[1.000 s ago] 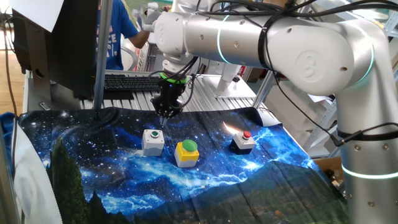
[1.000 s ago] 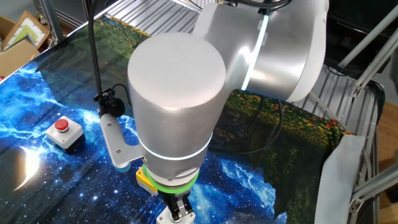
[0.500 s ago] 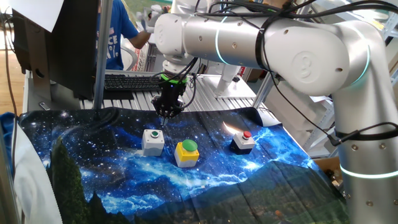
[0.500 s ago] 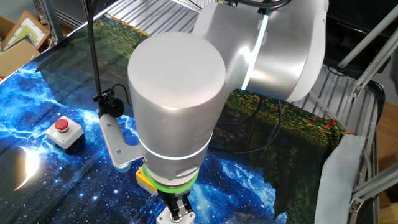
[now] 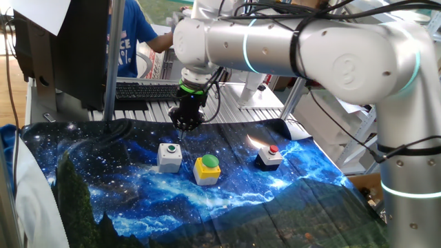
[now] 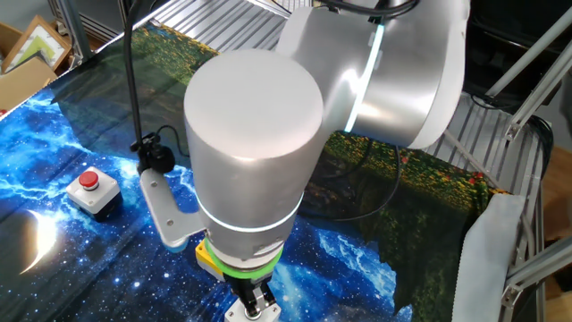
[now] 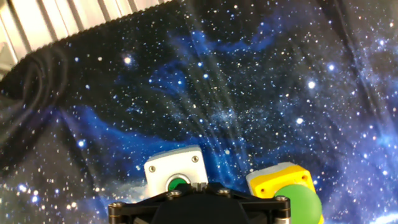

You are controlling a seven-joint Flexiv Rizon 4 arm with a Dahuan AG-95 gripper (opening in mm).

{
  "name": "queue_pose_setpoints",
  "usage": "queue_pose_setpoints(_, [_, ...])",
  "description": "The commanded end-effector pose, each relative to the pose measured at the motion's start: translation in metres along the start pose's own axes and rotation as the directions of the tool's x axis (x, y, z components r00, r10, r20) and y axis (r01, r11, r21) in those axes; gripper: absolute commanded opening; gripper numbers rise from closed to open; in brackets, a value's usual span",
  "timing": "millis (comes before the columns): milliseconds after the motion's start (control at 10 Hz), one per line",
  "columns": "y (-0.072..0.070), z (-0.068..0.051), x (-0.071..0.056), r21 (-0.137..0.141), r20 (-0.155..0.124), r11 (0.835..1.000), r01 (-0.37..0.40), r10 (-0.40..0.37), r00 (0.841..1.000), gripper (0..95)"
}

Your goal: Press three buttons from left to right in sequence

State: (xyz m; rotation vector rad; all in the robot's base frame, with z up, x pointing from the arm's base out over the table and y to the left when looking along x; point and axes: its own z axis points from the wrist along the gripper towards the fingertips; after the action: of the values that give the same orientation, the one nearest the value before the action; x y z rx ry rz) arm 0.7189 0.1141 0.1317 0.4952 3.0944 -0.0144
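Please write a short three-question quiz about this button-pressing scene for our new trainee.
1. True or false: the gripper is touching the grey box with the small green cap.
2. Which box lies in the middle of the row? A) the black-and-white box with the red cap B) the yellow box with the green dome C) the grey box
3. Fill in: the buttons stand on a cloth printed with a ___ pattern.

Key: 1 false, it hangs above and behind it; 2 B; 3 starry galaxy.

Hand view: gripper (image 7: 199, 208) fingertips in view near bottom centre, closed together. Yellow box btn (image 7: 287, 193) partly cropped; red-cap btn out of frame.
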Motion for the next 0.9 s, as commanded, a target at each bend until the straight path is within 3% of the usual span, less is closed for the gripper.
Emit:
queue_pose_setpoints(100, [0.003,0.000,-0.002,-0.007,-0.036,0.999,-0.054,0.053,0.998,0.0])
queue_pose_setpoints(300, [0.012,-0.004,0.000,-0.035,-0.063,0.996,-0.080,0.078,0.995,0.0])
queue_pose_setpoints(500, [0.024,-0.006,0.003,-0.024,-0.061,0.995,-0.096,0.094,0.994,0.0])
queue_pose_setpoints(900, [0.035,-0.006,0.005,-0.011,-0.061,0.994,-0.105,0.104,0.993,0.0])
